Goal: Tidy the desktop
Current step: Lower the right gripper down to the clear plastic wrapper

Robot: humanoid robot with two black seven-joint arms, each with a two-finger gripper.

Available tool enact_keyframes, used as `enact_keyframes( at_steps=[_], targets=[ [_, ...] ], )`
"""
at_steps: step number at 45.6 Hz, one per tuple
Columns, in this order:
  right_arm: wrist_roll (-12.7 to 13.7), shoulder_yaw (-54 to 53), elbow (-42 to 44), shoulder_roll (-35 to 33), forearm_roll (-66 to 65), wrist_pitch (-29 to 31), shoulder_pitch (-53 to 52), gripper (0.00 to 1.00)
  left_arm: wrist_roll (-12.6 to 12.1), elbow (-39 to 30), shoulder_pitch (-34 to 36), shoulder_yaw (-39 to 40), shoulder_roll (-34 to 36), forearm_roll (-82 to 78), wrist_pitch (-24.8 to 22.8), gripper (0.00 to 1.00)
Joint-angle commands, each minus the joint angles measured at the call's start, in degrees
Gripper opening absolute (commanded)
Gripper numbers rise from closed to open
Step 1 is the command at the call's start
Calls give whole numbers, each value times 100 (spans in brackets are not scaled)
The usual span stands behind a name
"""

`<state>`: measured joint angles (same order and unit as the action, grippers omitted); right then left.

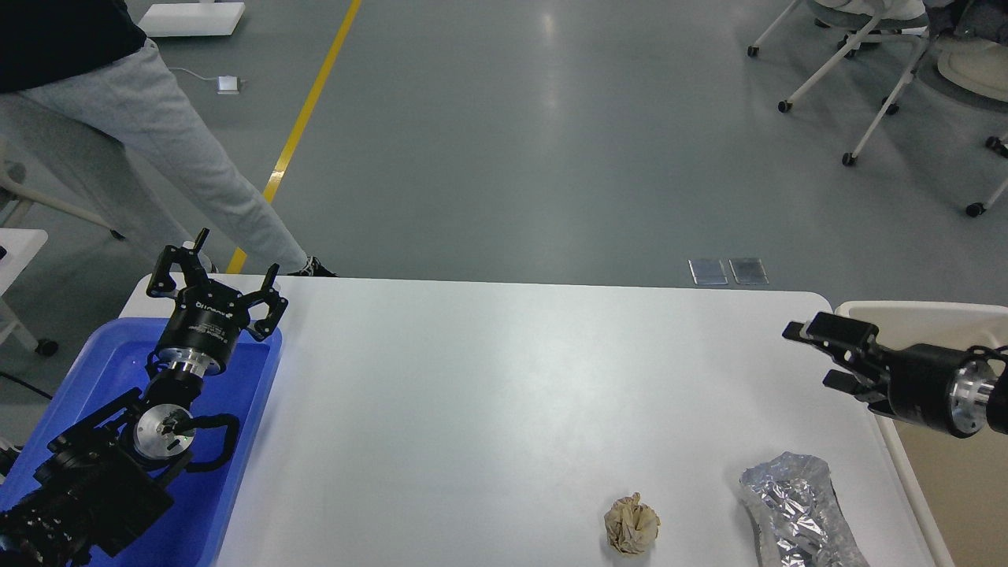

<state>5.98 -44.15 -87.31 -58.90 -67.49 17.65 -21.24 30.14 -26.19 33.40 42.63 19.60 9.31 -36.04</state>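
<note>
Your largest thing is the tabletop (488,394), glossy white with rounded corners, spanning the whole gap between your 2 end effectors. It looks hard and slick, so light litter will likely skate on it if you nudge it sideways instead of pinching from above.

Next in size, the blue tray (248,441) lies directly under your left end effector (216,279), on the tabletop's left end. What shows of its floor is bare; the arm hides the rest. The beige bin (957,496) with a white rim stands beyond the tabletop's right edge, beneath and behind your right end effector (815,346). Its visible inside shows nothing, though much is out of frame.

Your left end effector points away from you with its fingers spread wide, holding nothing. Your right end effector points left across the tabletop's right edge, fingers fully open, also empty.

The crumpled foil wrapper (795,512) lies nearer you than the right end effector, close to the tabletop's right edge. Judge it light, crinkly and slippery; take it across a raised fold, since a flat spot may slide out.

Smallest, the brown paper ball (631,525) sits just left of the foil, not touching. It should be light and soft; close across its middle.
</note>
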Motion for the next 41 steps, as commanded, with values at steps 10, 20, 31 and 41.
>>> enact_keyframes(
  at_steps=[10, 20, 31, 41],
  targets=[
    [-483, 838, -85, 116, -1961, 230, 112, 99, 0, 0, 0, 0, 0, 9, 0, 100],
    [-747, 856, -67, 98, -2541, 212, 375, 99, 0, 0, 0, 0, 0, 0, 0, 100],
    [-870, 838, 29, 168, -2936, 186, 613, 99, 0, 0, 0, 0, 0, 0, 0, 100],
    [-958, 838, 433, 335, -3367, 186, 683, 99, 0, 0, 0, 0, 0, 0, 0, 100]
  ],
)
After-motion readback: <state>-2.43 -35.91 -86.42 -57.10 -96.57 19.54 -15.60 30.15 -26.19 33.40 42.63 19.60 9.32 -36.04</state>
